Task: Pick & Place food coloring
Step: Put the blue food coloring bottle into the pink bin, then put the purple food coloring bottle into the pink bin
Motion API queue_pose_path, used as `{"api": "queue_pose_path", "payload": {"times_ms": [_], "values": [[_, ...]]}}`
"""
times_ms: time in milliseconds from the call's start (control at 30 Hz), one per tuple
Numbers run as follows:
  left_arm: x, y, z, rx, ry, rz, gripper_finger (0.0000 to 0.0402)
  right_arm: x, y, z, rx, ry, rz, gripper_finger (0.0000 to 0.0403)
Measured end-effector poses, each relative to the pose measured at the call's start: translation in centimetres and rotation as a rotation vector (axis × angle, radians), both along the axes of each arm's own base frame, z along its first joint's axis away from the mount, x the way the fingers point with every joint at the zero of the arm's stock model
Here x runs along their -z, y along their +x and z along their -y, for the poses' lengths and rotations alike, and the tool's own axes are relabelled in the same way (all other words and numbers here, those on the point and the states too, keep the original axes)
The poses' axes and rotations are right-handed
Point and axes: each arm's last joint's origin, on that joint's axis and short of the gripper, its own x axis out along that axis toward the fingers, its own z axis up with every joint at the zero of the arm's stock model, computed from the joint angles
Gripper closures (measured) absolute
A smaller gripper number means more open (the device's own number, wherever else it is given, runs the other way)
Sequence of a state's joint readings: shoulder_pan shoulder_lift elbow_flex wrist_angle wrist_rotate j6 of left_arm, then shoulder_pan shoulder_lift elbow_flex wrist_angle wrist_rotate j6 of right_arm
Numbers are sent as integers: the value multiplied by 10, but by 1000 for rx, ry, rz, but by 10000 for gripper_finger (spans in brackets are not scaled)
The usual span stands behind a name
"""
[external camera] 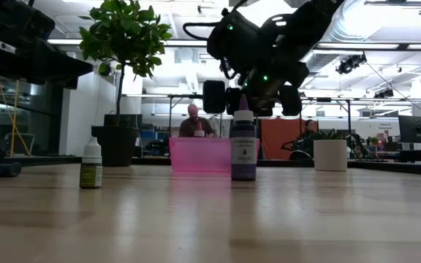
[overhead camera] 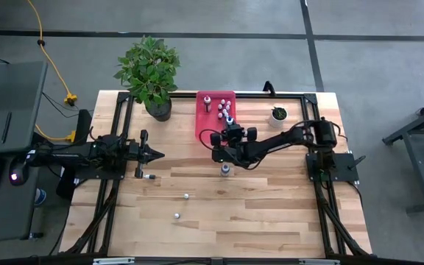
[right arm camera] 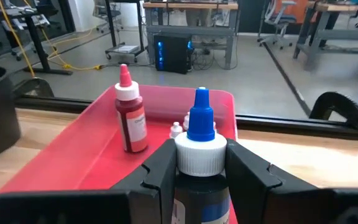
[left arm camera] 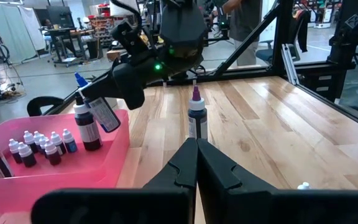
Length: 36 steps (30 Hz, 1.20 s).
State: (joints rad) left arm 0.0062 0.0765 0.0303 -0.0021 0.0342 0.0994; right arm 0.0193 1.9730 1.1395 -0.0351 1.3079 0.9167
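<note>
My right gripper [overhead camera: 229, 126] is over the near end of the pink tray [overhead camera: 213, 125], shut on a food coloring bottle [right arm camera: 199, 155] with a blue tip, a white cap and a dark blue body. A red bottle [right arm camera: 131, 118] and several tiny white-capped bottles [left arm camera: 39, 146] stand in the tray. A purple bottle [overhead camera: 225, 170] stands upright on the table just near of the tray. Three tiny bottles [overhead camera: 186, 196] lie scattered on the wood nearer the front. My left gripper [overhead camera: 159, 154] waits shut at the table's left. My right gripper pinches the bottle's white cap [right arm camera: 201, 158] between its two fingers, one on each side. The fingers come roughly level from the table's right side. The bottle stands blue tip up over the tray. Its base is hidden, so I cannot tell whether it rests on the tray floor.
A large potted plant [overhead camera: 149, 70] stands at the far left corner, and a small white pot with a green plant [overhead camera: 278, 114] stands right of the tray. Bare wood stretches across the table's near half [overhead camera: 256, 221].
</note>
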Motion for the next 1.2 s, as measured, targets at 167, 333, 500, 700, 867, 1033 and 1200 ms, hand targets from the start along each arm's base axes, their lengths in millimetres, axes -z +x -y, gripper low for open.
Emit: {"api": "queue_pose_path", "payload": {"times_ms": [167, 333, 500, 700, 867, 1033, 1200], "values": [[0, 0, 0, 0, 0, 0, 401, 3, -1, 0, 0, 2, -3, 295], [0, 0, 0, 0, 0, 0, 401, 14, 0, 6, 6, 23, -3, 295], [0, 0, 0, 0, 0, 0, 401, 20, 3, 8, 2, 34, 17, 295], [0, 0, 0, 0, 0, 0, 401, 22, 3, 8, -2, 44, 21, 295], [0, 0, 0, 0, 0, 0, 401, 22, 3, 8, -2, 40, 13, 287], [0, 0, 0, 0, 0, 0, 401, 22, 3, 7, -4, 33, 0, 266], [0, 0, 0, 0, 0, 0, 401, 22, 4, 7, -11, 28, -29, 242]]}}
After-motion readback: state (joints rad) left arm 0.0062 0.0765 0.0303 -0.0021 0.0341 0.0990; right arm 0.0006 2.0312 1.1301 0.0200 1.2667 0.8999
